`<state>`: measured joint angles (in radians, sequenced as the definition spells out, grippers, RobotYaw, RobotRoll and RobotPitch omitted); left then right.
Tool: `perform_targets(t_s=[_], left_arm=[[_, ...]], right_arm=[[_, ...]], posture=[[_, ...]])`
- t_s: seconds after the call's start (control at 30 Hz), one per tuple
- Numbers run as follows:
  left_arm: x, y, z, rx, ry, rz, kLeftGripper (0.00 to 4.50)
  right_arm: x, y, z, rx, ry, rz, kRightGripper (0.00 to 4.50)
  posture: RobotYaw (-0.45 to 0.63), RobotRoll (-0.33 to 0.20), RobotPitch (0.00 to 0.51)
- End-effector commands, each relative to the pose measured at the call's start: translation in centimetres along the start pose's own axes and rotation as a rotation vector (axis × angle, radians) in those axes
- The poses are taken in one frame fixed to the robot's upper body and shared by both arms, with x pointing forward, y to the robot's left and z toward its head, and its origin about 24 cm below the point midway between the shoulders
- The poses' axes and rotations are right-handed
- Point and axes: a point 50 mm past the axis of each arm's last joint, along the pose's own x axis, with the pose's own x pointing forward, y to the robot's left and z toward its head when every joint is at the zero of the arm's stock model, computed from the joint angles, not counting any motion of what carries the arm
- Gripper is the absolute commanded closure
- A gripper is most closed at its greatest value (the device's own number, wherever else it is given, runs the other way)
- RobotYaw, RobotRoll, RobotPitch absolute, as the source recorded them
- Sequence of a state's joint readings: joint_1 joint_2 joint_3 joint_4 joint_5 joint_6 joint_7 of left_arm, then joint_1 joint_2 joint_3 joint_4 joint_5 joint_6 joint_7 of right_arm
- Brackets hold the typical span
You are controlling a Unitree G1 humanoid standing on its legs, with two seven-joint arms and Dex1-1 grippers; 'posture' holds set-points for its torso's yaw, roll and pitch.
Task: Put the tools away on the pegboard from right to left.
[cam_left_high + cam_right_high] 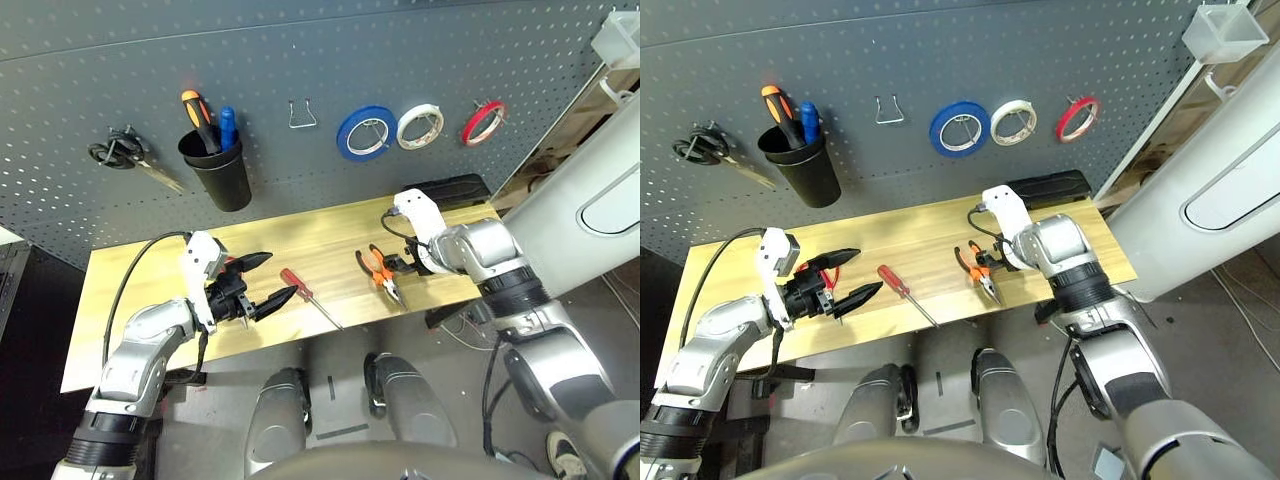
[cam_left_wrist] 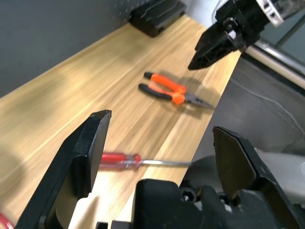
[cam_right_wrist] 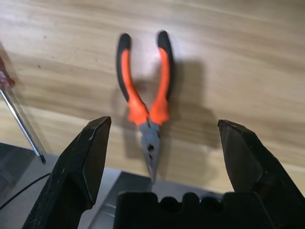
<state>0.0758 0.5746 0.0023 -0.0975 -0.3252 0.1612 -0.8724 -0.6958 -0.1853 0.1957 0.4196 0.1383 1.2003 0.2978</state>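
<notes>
The thin red tape ring [image 1: 483,122] hangs at the right end of the dark grey pegboard [image 1: 300,60]. Orange-and-black pliers [image 1: 380,272] lie flat on the wooden table [image 1: 330,235]. My right gripper [image 3: 164,125] hovers open just above them, one finger to each side. The red-handled screwdriver [image 1: 305,293] lies near the front edge at the middle. My left gripper [image 1: 280,275] stands open to its left, holding nothing. A bit of red handle [image 1: 828,277] peeks from behind that gripper; most of it is hidden.
A blue tape roll [image 1: 365,132] and a white one [image 1: 420,126] hang left of the red ring. Further left are a bare wire hook [image 1: 302,115], a black cup [image 1: 222,170] with two handles in it, and black-handled scissors [image 1: 125,152]. A black box [image 1: 445,190] sits at the table's back right.
</notes>
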Motion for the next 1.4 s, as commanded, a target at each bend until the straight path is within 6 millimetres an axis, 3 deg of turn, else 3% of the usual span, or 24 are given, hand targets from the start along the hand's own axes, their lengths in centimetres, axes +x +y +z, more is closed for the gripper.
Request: perform_targets(t_s=[0.03, 0.43, 0.93, 1.27, 1.4], left_arm=[[-0.1, -0.1, -0.8, 0.002, 0.047, -0.013, 0.0], [-0.3, -0.8, 0.0, -0.001, 0.058, -0.048, 0.0], [-1.7, -2.2, 0.7, -0.023, 0.071, -0.056, 0.0], [-1.5, -2.9, 1.4, -0.035, 0.066, -0.056, 0.0], [-1.4, -2.7, 1.4, -0.033, 0.061, -0.043, 0.0]], right_arm=[[0.9, 0.2, -0.2, -0.005, 0.033, -0.017, 0.02], [3.2, 1.4, -0.3, -0.011, 0.067, -0.01, 0.02], [3.9, 2.1, -0.5, -0.011, 0.071, -0.012, 0.02], [4.5, 1.7, -0.8, -0.016, 0.075, -0.042, 0.02], [4.6, 1.6, -0.9, -0.01, 0.075, -0.039, 0.83]], posture=[[-0.07, 0.0, 0.184], [-0.05, 0.0, 0.215], [-0.01, 0.0, 0.29], [0.01, 0.0, 0.293], [0.01, 0.0, 0.274]])
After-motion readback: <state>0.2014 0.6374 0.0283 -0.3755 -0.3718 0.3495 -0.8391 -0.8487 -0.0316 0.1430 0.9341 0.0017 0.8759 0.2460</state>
